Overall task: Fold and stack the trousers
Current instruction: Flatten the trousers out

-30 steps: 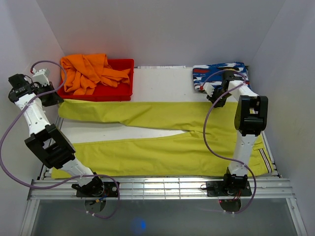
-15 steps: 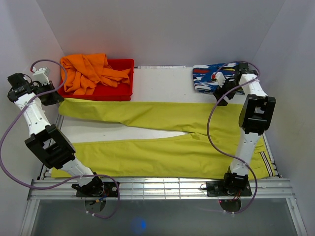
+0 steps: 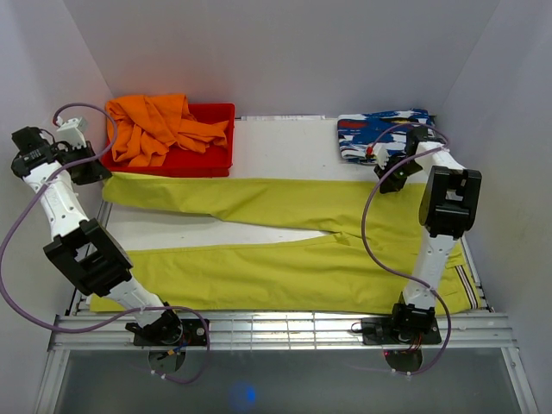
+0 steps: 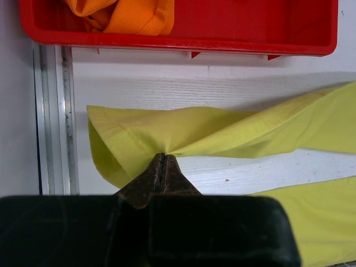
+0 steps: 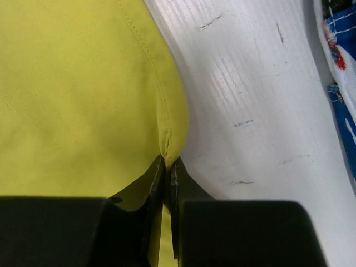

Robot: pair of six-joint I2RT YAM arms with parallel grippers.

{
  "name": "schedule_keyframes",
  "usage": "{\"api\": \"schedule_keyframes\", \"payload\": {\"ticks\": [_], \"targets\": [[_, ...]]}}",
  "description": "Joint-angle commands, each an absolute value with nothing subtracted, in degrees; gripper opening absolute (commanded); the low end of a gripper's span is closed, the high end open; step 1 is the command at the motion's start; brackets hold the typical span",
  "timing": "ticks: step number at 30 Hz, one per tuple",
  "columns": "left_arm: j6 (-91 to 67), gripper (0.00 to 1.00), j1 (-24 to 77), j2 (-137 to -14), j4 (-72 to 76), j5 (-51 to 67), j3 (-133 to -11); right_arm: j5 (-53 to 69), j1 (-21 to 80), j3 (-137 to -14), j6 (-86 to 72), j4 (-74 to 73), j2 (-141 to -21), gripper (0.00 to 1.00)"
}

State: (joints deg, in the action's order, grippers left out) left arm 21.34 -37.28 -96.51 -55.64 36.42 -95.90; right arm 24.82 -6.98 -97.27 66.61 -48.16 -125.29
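Left gripper [image 4: 163, 159]: jaws pressed together on the trousers [image 4: 222, 127], pinching a fold at the cuff end of the far leg; the cloth gathers to a point at the tips.
Right gripper [image 5: 168, 162]: jaws closed on the stitched far edge of the trousers, with a sliver of yellow-green cloth showing between the fingers.
Trousers, position: spread across the table [image 3: 285, 147], with the far leg's cuff end lifted well above it. The 2 legs run to the left. The far leg stretches between the 2 grippers, and the near leg lies along the near edge.
Waistband [image 3: 467, 285]: dark-and-white stripes, at the near right corner, beside the right arm's base.
Table: white, scuffed, with bare surface showing between the 2 legs and beyond the far leg.
Container, 1: red bin [image 3: 207, 166], rectangular, at the far left corner, just beyond the pinched cuff.
Bin contents, 1: orange garment [image 3: 151, 125], crumpled and heaped toward the left, draping over the left rim.
Loose item, 1: patterned cloth [image 3: 362, 134], blue, white and red, folded at the far right corner. It lies on the table just beyond the right gripper, in no container.
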Motion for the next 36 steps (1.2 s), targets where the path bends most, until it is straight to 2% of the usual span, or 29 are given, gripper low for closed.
{"api": "schedule_keyframes", "payload": {"ticks": [1, 7, 10, 14, 20, 23, 25, 28, 30, 32, 36], "targets": [[21.97, 0.00, -37.18, -94.92, -56.95, 36.91, -100.36, 21.62, -7.47, -92.64, 68.90, -48.34, -123.41, 0.08], [22.32, 0.00, -37.26, -93.52, -63.26, 34.82, -108.27, 29.35, -11.06, -94.48, 67.85, -51.58, -112.95, 0.08], [22.59, 0.00, -37.97, -88.35, -64.51, 33.05, -109.87, 33.30, -13.52, -92.91, 68.11, -52.82, -106.10, 0.08], [22.59, 0.00, -38.06, -76.05, -60.04, 22.72, -103.64, 38.48, -16.78, -85.11, 71.53, -52.56, -96.52, 0.08], [26.52, 0.00, -38.06, -53.22, -49.93, 12.40, -82.82, 44.38, -23.63, -73.14, 78.12, -51.16, -80.62, 0.08], [30.30, 0.00, -37.97, -48.27, -45.72, 5.20, -68.86, 45.87, -27.15, -65.67, 81.99, -48.70, -73.14, 0.08], [31.20, 0.00, -38.14, -45.89, -42.39, 3.17, -58.51, 46.14, -28.47, -61.11, 85.23, -47.82, -68.66, 0.08], [36.12, 0.00, -38.14, -46.05, -41.66, 10.17, -48.29, 46.40, -28.65, -57.76, 88.40, -47.99, -64.52, 0.08], [34.98, 0.00, -38.06, -51.29, -41.05, 9.76, -46.06, 45.88, -28.65, -57.31, 88.59, -47.90, -63.72, 0.08], [32.79, 0.00, -38.67, -54.74, -41.66, 8.88, -48.76, 44.57, -28.65, -57.83, 88.33, -48.07, -64.33, 0.08], [30.67, 0.00, -41.57, -47.75, -35.87, 14.15, -52.73, 43.77, -30.23, -60.38, 87.19, -48.60, -66.79, 0.08]]}}
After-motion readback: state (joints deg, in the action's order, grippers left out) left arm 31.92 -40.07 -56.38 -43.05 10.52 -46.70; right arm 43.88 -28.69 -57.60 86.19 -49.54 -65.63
